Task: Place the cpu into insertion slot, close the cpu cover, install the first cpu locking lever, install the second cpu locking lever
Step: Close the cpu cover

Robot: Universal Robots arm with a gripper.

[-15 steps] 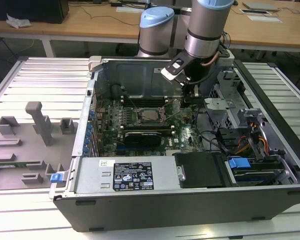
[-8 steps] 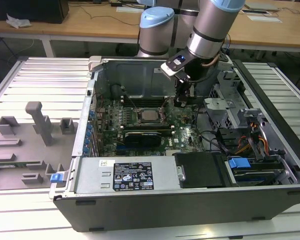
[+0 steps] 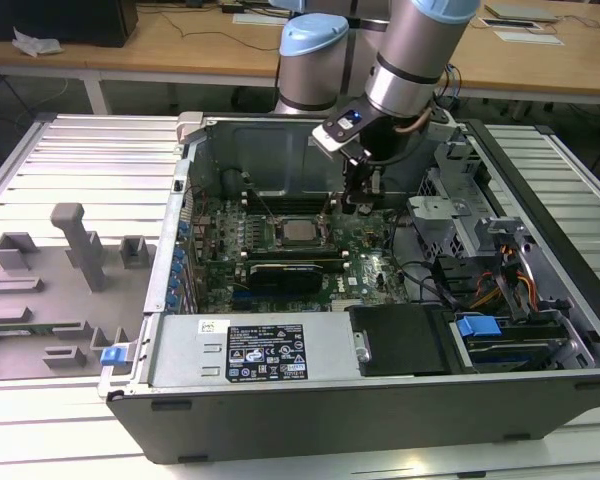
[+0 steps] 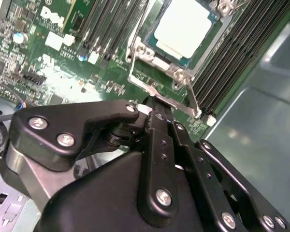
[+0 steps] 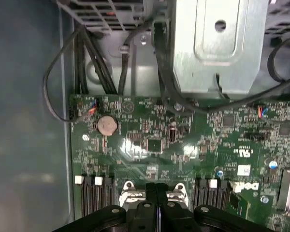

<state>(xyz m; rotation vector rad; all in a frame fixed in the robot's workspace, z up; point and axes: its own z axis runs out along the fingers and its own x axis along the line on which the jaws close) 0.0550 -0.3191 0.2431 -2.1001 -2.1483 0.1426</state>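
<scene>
The cpu, a pale silver square, lies flat in the insertion slot in the middle of the motherboard. The silver cpu cover stands open, raised from the socket. Seen edge-on, it runs along the socket's near edge, and a wire piece angles off beside it. My gripper is shut, its black fingertips pressed together right at this cover; whether they touch it I cannot tell. In the exterior view my gripper hangs just to the right of the socket.
Black memory slots flank the socket on both sides. A metal drive bracket and black cables sit beyond the board's edge. The case walls enclose the board, and a grey parts fixture lies on the exterior view's left.
</scene>
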